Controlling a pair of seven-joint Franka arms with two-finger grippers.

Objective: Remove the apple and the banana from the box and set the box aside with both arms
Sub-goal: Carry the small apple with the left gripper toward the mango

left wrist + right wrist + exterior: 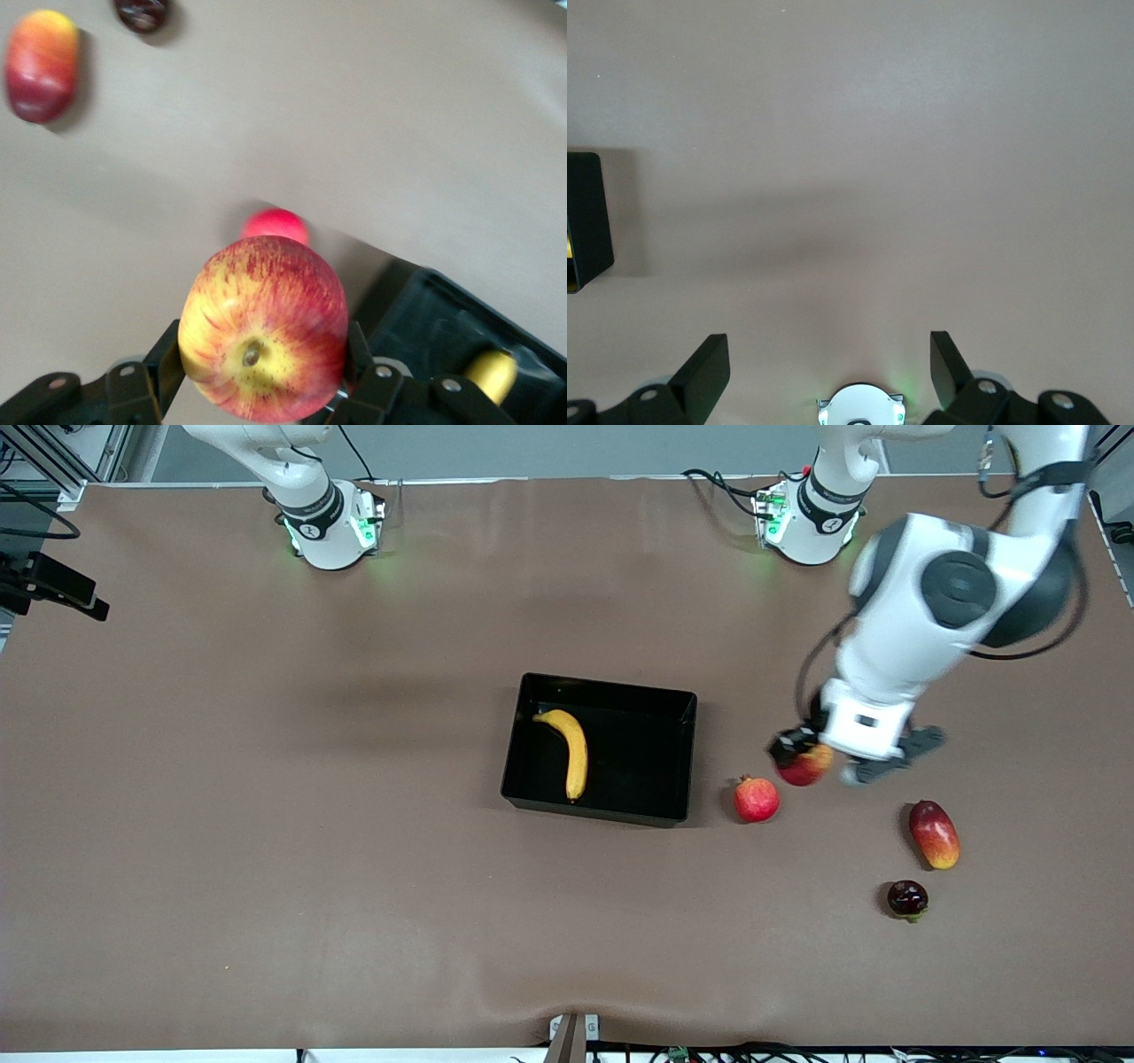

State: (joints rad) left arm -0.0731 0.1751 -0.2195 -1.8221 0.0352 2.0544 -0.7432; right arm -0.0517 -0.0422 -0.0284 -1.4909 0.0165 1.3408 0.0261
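The left gripper [804, 762] holds the apple [808, 765] over the table beside the pomegranate [756, 799]; the banana [569, 750] lies in the box [656, 811].

Even, fairly bright light from overhead falls on the desk [266, 868]. Soft shadows lie beside the fruit and the box [682, 779], whose glossy floor gives faint glare. The left wrist view is motion-blurred, the apple [263, 328] sharpest. Green lamps glow at both bases.

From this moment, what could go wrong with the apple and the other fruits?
The left gripper holds the apple in the air over the table, close to the pomegranate. Set down there, it may bump it or roll. The banana lies in the box. The right gripper waits open.
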